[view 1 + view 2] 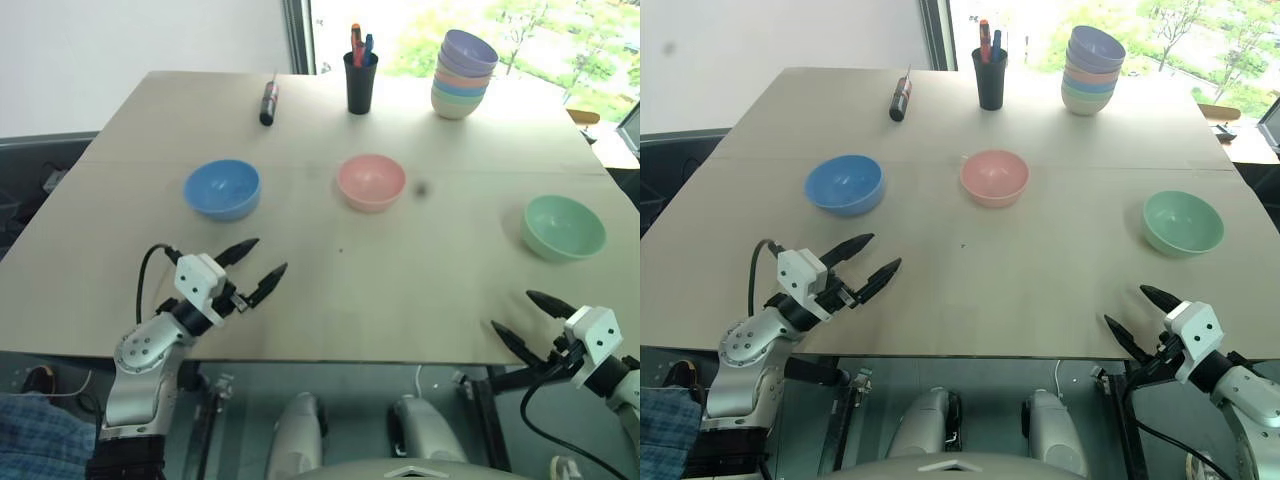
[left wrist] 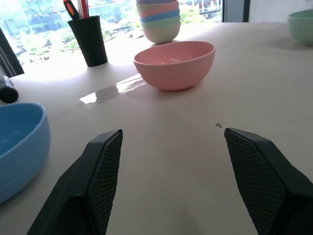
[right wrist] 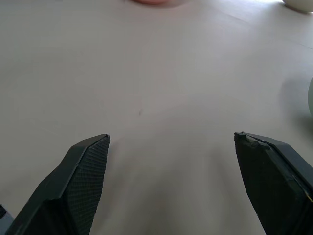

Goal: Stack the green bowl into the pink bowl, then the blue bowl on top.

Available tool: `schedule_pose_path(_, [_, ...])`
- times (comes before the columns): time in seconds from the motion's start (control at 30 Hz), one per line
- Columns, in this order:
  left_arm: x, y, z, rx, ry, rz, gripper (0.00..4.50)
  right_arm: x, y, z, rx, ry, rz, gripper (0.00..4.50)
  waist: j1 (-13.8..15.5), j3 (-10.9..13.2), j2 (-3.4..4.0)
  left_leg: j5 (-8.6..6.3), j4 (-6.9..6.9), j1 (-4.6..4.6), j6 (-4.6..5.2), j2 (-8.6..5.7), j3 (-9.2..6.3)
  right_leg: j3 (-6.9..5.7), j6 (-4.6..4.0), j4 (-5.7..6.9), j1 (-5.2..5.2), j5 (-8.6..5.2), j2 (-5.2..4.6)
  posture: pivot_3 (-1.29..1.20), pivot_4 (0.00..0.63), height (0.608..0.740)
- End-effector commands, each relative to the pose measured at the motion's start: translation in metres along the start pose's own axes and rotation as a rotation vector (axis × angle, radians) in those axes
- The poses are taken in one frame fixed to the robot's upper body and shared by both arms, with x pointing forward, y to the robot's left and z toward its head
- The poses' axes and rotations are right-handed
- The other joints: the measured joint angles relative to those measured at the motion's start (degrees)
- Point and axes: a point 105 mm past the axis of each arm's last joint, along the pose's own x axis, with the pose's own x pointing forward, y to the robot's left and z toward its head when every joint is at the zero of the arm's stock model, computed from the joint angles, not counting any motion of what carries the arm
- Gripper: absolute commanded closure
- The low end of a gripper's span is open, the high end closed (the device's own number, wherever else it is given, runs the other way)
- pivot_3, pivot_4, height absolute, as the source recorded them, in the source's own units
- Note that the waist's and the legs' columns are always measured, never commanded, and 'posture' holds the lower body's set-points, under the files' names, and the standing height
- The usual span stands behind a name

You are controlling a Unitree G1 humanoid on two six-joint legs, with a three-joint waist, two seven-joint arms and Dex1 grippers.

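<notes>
Three single bowls stand apart on the pale table (image 1: 330, 290). The blue bowl (image 1: 222, 188) is on the left, the pink bowl (image 1: 371, 181) in the middle, the green bowl (image 1: 563, 227) on the right. My left gripper (image 1: 259, 265) hovers open near the front edge, just short of the blue bowl, with nothing between its fingers. In the left wrist view the pink bowl (image 2: 174, 64) lies ahead of it and the blue bowl (image 2: 19, 147) to one side. My right gripper (image 1: 523, 317) stands open and empty at the front right, short of the green bowl.
A tall stack of pastel bowls (image 1: 463, 74) stands at the back right. A black cup with pens (image 1: 360, 80) is at the back centre, and a dark marker-like tool (image 1: 268, 102) lies to its left. Bare table spreads between the bowls.
</notes>
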Motion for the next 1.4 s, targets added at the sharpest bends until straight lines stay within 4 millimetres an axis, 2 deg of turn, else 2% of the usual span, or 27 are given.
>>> schedule_pose_path(0.03, [0.004,-0.002,0.010,0.004,-0.059,-0.026,0.96,-0.001,-0.008,0.011,-0.072,-0.014,-0.006,0.21,0.0,0.0,0.00,0.00,0.00,0.00,0.00,0.00,0.00,0.00,0.00,0.00,0.00,0.00,0.00,0.00,0.150,0.740])
schedule_pose_path(0.2, [0.008,0.005,0.015,-0.016,-0.095,0.028,0.96,0.008,-0.013,0.020,-0.128,-0.017,0.000,0.21,0.0,0.0,0.00,0.00,0.01,0.02,0.00,0.00,0.00,0.01,0.00,0.00,0.02,0.00,0.01,0.00,0.150,0.740])
schedule_pose_path(0.27, [0.012,0.011,0.023,-0.040,-0.139,0.065,0.96,0.011,-0.015,0.020,-0.152,-0.003,0.005,0.21,0.0,0.0,-0.01,0.00,0.03,0.02,0.00,0.00,-0.01,0.00,0.01,0.01,0.03,0.01,0.00,0.00,0.150,0.740])
schedule_pose_path(0.33, [0.018,0.013,0.039,-0.054,-0.211,0.071,0.96,0.016,-0.020,0.019,-0.172,0.028,0.004,0.21,0.1,0.0,-0.01,0.00,0.04,0.02,0.00,0.00,-0.03,-0.02,0.01,0.01,0.04,0.00,0.01,0.00,0.150,0.740])
schedule_pose_path(0.43, [0.023,0.006,0.059,-0.073,-0.296,0.010,0.96,0.025,-0.029,0.021,-0.215,0.057,0.011,0.21,0.1,0.0,-0.01,0.00,0.04,0.01,0.00,0.00,-0.02,0.00,0.01,0.01,0.04,0.01,0.01,0.00,0.150,0.740])
schedule_pose_path(0.53, [0.025,0.003,0.067,-0.084,-0.325,-0.019,0.96,0.038,-0.039,0.029,-0.291,0.065,0.029,0.21,-0.2,0.0,0.00,0.00,0.04,0.04,0.00,-0.01,0.03,0.04,0.02,0.02,0.05,0.01,0.01,0.00,0.150,0.740])
schedule_pose_path(0.73, [0.026,0.003,0.072,-0.082,-0.349,-0.038,0.96,0.082,-0.051,0.060,-0.512,0.085,0.140,0.21,-0.3,0.0,0.03,0.00,0.00,0.37,0.00,0.00,0.08,0.10,0.01,0.02,0.28,0.01,0.05,0.00,0.150,0.740])
schedule_pose_path(0.87, [0.023,0.002,0.070,-0.079,-0.343,-0.034,0.96,0.122,-0.039,0.095,-0.685,0.036,0.272,0.21,-0.3,0.0,0.03,0.00,-0.03,0.49,0.00,0.01,0.17,0.17,0.01,0.02,0.34,0.01,0.04,0.00,0.150,0.740])
schedule_pose_path(1.0, [0.016,0.002,0.068,-0.067,-0.326,-0.004,0.96,0.157,-0.028,0.118,-0.777,0.001,0.367,0.21,-0.3,0.0,0.02,0.00,-0.11,0.49,0.00,0.02,0.20,0.18,-0.01,-0.03,0.32,0.00,0.04,0.00,0.150,0.740])
schedule_pose_path(1.17, [0.005,0.000,0.064,-0.043,-0.302,0.044,0.96,0.193,-0.022,0.133,-0.846,-0.009,0.417,0.21,-0.2,0.1,-0.02,0.00,-0.12,0.47,0.00,0.02,0.27,0.19,-0.02,-0.07,0.30,0.00,0.00,0.00,0.150,0.740])
schedule_pose_path(1.4, [-0.009,-0.003,0.065,-0.013,-0.289,0.127,0.96,0.231,-0.009,0.146,-0.928,-0.017,0.473,0.21,-0.5,0.1,0.02,0.00,-0.15,0.46,0.00,0.06,0.39,0.28,-0.03,-0.03,0.22,0.01,0.01,0.00,0.150,0.740])
